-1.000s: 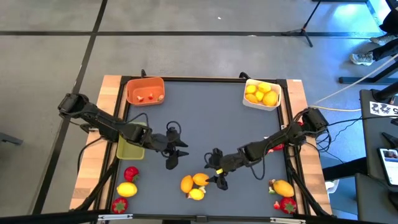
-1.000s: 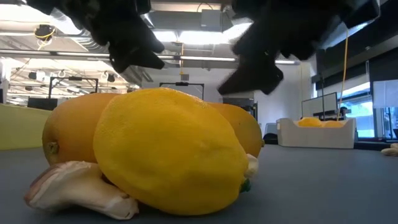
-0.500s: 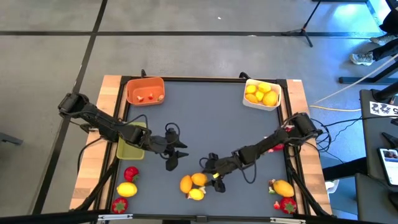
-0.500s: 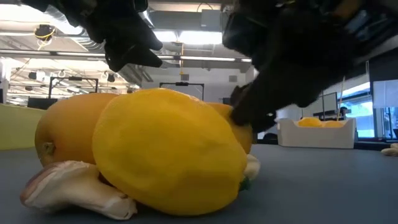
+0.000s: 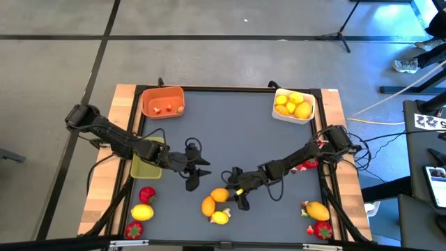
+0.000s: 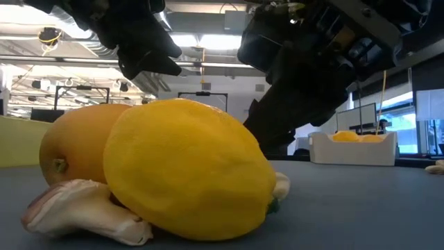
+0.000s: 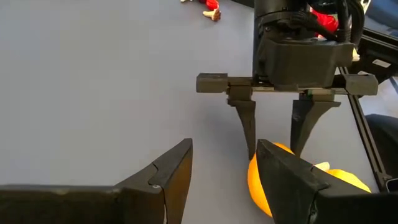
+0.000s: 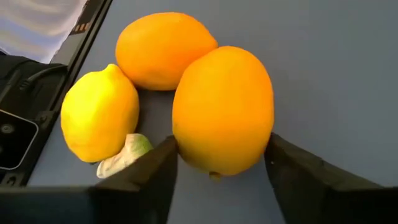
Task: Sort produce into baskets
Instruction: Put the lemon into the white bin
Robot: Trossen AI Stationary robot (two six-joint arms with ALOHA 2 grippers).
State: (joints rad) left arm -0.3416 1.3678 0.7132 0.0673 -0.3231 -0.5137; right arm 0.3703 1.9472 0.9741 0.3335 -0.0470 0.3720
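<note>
Dark grey matte worktop [image 5: 230, 132] w/ pale wood side strips and a black frame, set on a grey concrete floor [image 5: 209, 42]. Low view looked into a big room w/ ceiling strip lights and exposed ducts.

Produce near the front edge: smooth round orange citrus fruit [image 8: 222, 109] sat between the right gripper [image 5: 230, 194] fingers, both dark fingers [image 8: 140, 177] still closing around it, fruit still resting on the worktop. Just beside it lay a second orange citrus [image 8: 163, 48], a bright yellow lemon w/ a pointed tip [image 8: 99, 114] and a pale garlic-like bit [image 8: 124, 155] touching the lemon.

Front left corner: red strawberry pieces w/ green tops [image 5: 146, 194] and another lemon. Front right corner: a lemon and a strawberry [image 5: 318, 219].

Orange shallow rectangular basket [image 5: 162, 102] at back left held a few tiny red bits. White basket [image 5: 293, 106] at back right held several yellow lemons. Translucent yellow-green basket [image 5: 145, 167] at the left edge, partly under the left arm.

Left gripper [image 5: 194, 171] hovered mid-worktop, well apart from the fruit, fingers [image 7: 168, 180] partly open, holding nothing
</note>
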